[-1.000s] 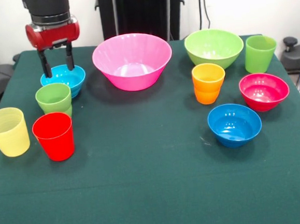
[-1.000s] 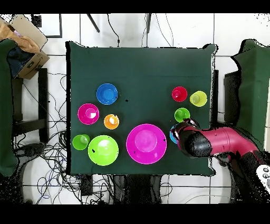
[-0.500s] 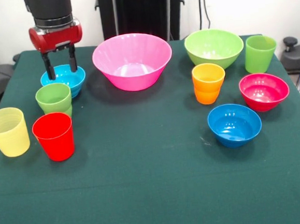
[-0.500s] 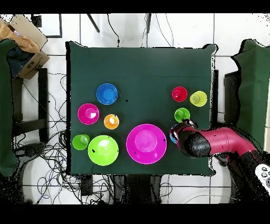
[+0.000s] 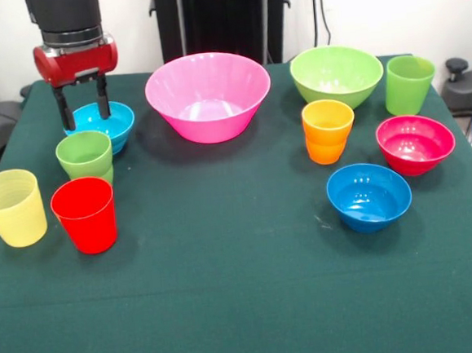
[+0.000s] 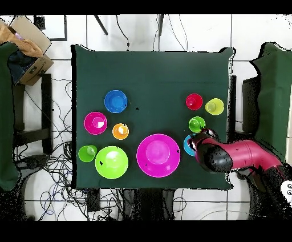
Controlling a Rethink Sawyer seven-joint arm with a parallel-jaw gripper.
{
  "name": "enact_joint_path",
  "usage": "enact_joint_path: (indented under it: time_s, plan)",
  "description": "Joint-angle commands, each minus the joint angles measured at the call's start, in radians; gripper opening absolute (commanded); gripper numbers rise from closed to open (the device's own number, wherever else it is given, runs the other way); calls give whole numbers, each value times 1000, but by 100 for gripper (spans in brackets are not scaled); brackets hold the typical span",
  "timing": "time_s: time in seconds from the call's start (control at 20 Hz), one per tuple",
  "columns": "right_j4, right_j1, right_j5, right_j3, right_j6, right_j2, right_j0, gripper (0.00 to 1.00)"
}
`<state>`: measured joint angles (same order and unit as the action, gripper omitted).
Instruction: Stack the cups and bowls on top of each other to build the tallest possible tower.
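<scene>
Nothing stacked yet: all cups & bowls sit apart on the worktop (image 5: 246, 306). Our gripper (image 5: 82, 113) hangs part-open & empty over the light blue bowl's (image 5: 109, 125) outer rim, just beside the pink bowl (image 5: 207, 94). We reckon it's lining up on the small green cup (image 5: 85, 156) in front.

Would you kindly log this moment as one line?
pincer: open, empty | position: over light blue bowl | tower: not started | cups, bowls: all separate
</scene>
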<state>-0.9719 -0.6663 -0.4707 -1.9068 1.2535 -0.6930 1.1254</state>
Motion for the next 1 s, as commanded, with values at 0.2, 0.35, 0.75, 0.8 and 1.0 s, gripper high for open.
enact_joint_path:
  time_s: [0.2,0.35,0.75,0.8,1.0]
  plan:
    - [-116,35,56,-5,-209,-73,33,100]
    - [-138,41,65,-14,-203,-67,41,100]
    - [-102,82,33,-43,-284,-131,129,100]
    - [-60,97,-7,-55,-307,-149,155,100]
    - [-22,125,-56,-72,-314,-186,184,100]
